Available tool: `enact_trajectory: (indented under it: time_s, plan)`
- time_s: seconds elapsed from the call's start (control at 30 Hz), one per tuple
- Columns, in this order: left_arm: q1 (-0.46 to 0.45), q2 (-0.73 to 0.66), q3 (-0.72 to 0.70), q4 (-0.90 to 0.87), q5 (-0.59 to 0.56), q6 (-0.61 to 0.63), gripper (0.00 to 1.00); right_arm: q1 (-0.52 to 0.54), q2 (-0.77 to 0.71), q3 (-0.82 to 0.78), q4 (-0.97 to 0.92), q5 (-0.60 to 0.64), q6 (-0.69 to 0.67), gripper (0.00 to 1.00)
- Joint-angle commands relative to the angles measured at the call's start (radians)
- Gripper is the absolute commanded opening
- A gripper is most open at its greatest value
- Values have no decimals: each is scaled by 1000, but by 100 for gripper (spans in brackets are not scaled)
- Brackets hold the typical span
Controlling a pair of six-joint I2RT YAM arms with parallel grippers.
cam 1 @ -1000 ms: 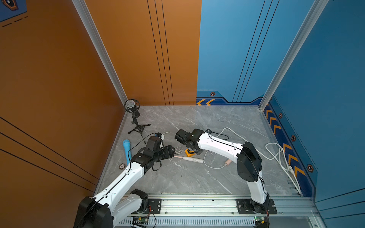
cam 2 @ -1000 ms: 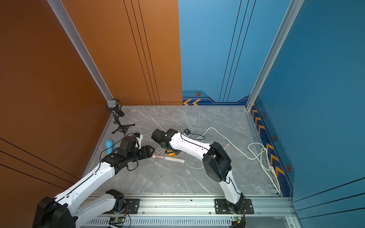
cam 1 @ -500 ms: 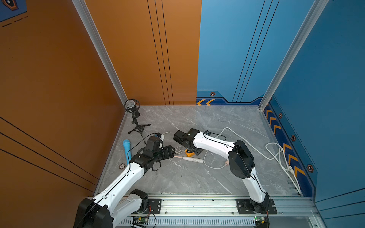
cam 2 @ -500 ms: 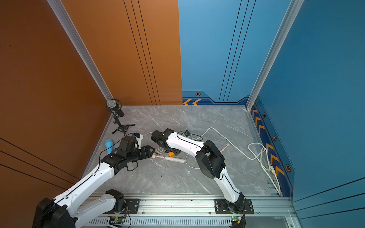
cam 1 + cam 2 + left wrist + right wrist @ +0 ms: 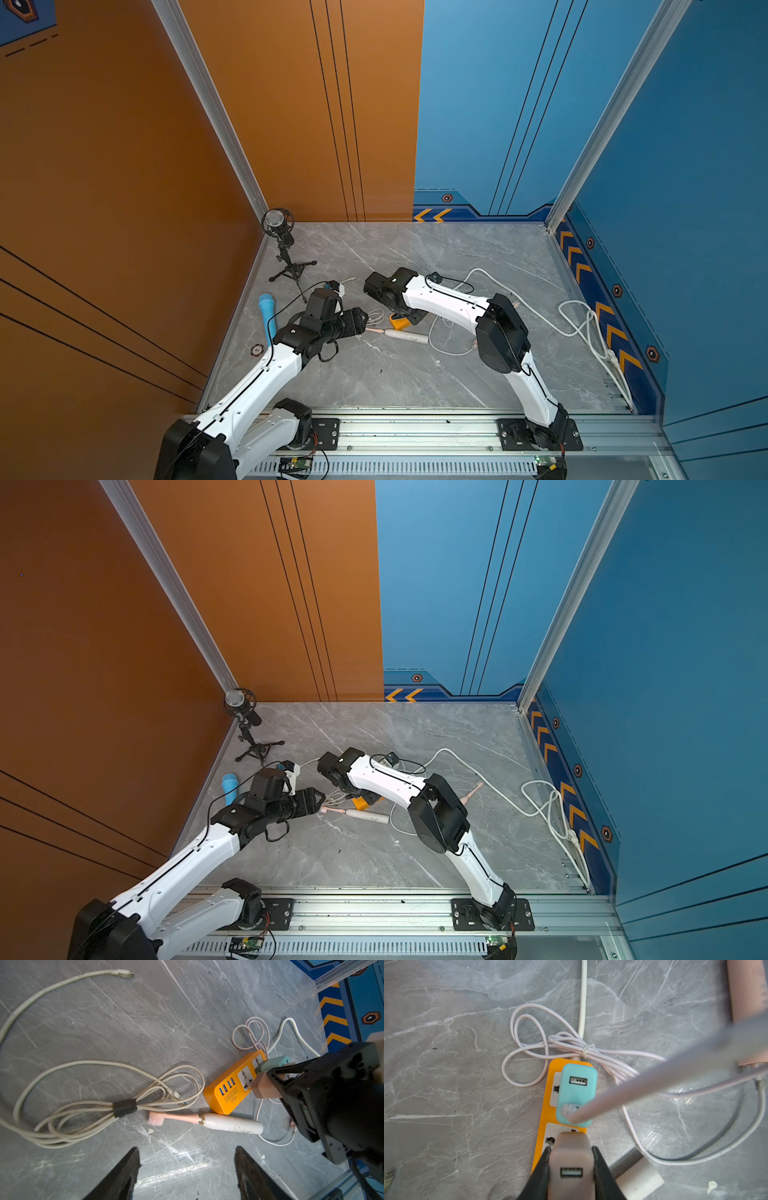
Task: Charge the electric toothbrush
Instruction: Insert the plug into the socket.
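While the right pincer point(image 5: 571, 1159) grips a pink USB adapter point(image 5: 262, 1086) at the orange power strip point(image 5: 224, 1093), left pincer point(image 5: 186, 1150) wide open, white-and-pink electric toothbrush point(image 5: 228, 1125) lying on grey marble table point(image 5: 145, 1022), just beside the strip.

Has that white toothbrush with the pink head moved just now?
No. The pink-headed white electric toothbrush lies where it did, beside the orange plastic power strip.

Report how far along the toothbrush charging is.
Done: teal adapter sits in the orange power strip. In hand: right claw grips a pink adapter at the strip's next socket; left claw open, empty. Left: toothbrush lies beside the strip, no cable seen plugged in.
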Motion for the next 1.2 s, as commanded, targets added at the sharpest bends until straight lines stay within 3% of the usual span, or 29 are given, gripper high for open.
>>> enact_trajectory:
  time_s: [0.0, 0.43, 0.7, 1.17]
  plan:
    - [13, -12, -18, -22, 14, 17, 73, 0, 49, 18, -45, -15, 5, 7]
    - [14, -21, -18, -23, 9, 12, 74, -6, 87, 61, -66, -43, 4, 8]
    - [14, -29, -18, -32, 14, 17, 73, -19, 65, 60, -131, 2, -54, 9]
    - [17, -50, -13, -33, 30, 4, 75, -12, 111, 119, -91, -31, -63, 9]
